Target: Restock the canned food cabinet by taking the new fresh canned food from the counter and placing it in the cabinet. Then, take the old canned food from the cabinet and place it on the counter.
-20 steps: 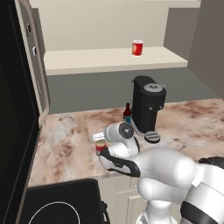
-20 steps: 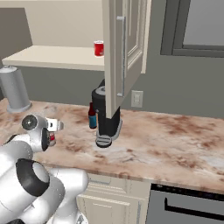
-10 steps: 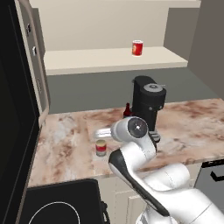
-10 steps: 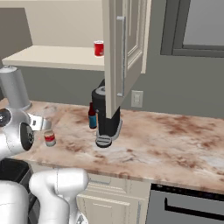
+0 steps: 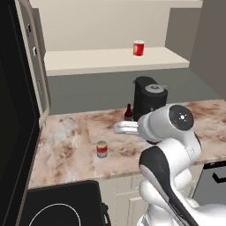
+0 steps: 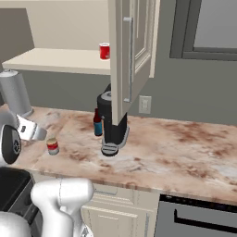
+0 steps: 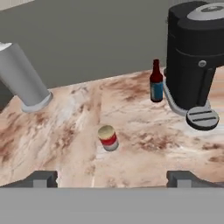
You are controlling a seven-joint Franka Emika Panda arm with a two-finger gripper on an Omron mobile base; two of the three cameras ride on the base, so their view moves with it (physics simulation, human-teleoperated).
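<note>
Arm bending forward above the counter's front edge.
The gripper [image 7: 112,178] is hanging empty, its two dark fingertips [image 7: 42,178] spreading wide apart, the white forearm reaching toward the counter's left end.

No lettering, brand or number can be read anywhere: the banded can [image 7: 108,138], the bottle's blue label [image 7: 156,89] and the red can [image 5: 138,48] are all too blurred.
</note>
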